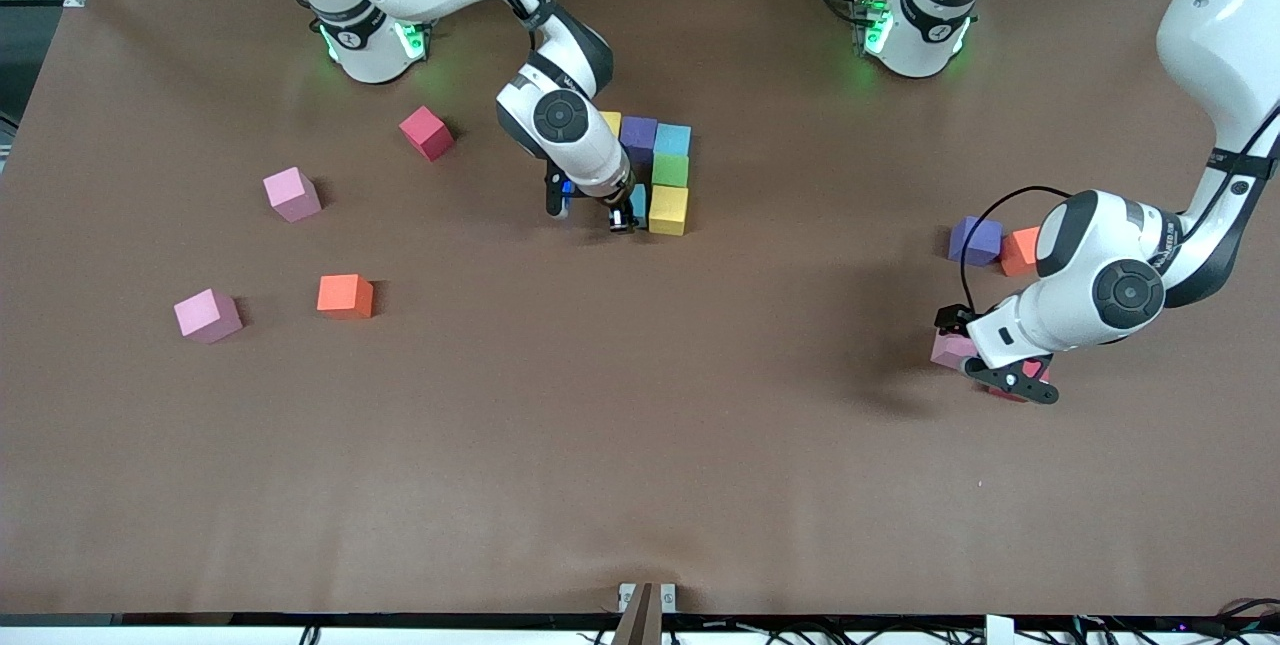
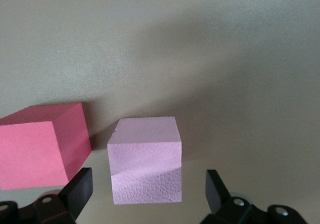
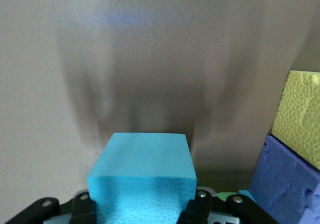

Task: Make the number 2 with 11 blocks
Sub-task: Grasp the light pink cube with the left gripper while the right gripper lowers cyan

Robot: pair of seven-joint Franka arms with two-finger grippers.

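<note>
Your number 2 (image 1: pixel 655 170) sits half built near the bench's edge by the robots' bases, midway along it; your right tool (image 1: pixel 622 222) is clamped on a light blue block (image 3: pixel 142 176) beside its yellow cube (image 1: pixel 668 210); your left tool (image 2: pixel 147 191) hovers above a pink block (image 2: pixel 145 166), fingers apart, a red block (image 2: pixel 42 146) just beside.

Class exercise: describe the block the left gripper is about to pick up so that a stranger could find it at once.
Go to the left arm's end of the table, where the open left gripper hangs low. The pink block sits below its fingers, not yet gripped. A red block stands beside it; the pink one is paler.
</note>
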